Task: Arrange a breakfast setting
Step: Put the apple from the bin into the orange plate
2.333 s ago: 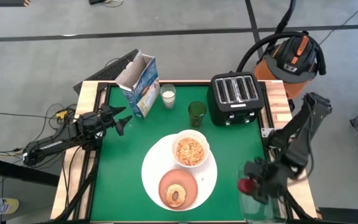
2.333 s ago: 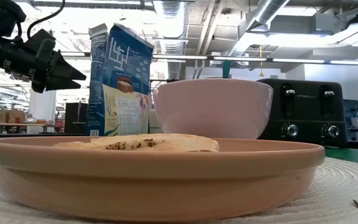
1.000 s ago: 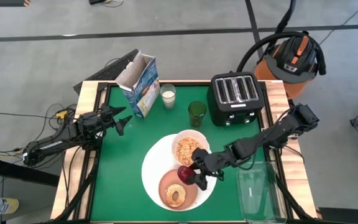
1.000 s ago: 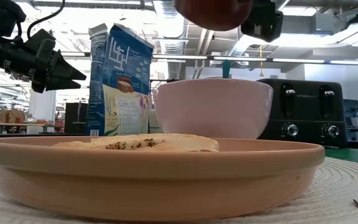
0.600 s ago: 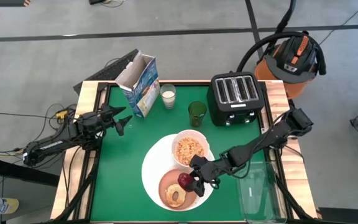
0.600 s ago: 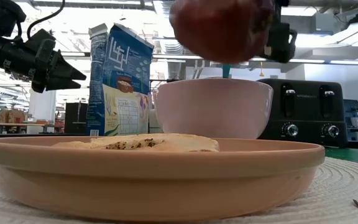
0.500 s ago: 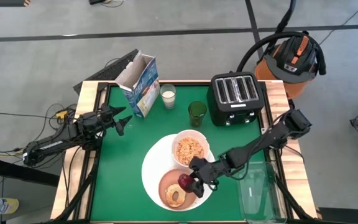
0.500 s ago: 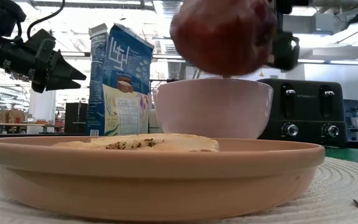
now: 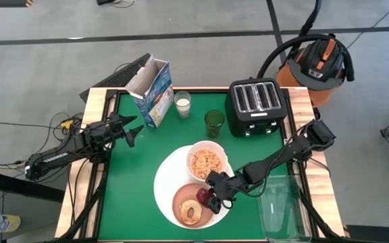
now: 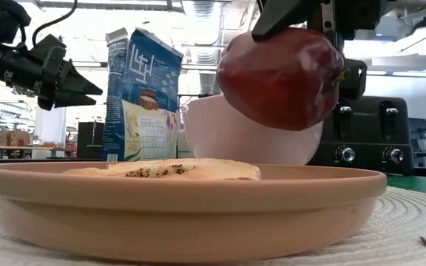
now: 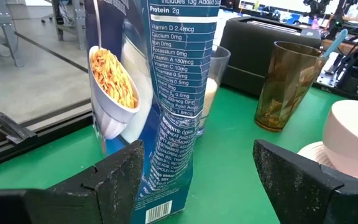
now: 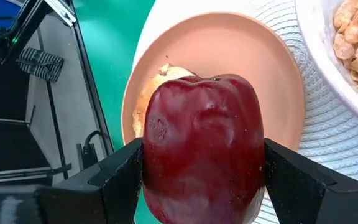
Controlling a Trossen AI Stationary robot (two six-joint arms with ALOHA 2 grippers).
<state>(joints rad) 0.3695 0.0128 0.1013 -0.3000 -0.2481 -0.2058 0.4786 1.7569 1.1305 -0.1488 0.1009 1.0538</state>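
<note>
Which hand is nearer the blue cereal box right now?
Left. The left hand hovers open just beside the blue cereal box. The right hand is far off, over the small salmon-pink plate, gripping the dark-red apple.

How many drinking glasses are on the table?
2, both along the far edge between the cereal box and the toaster: a milk glass beside the box, and a green glass nearer the toaster. None looks hidden.

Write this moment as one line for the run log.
right gripper: shut on red apple | over pink plate beside bagel | left gripper: open by cereal box
</note>
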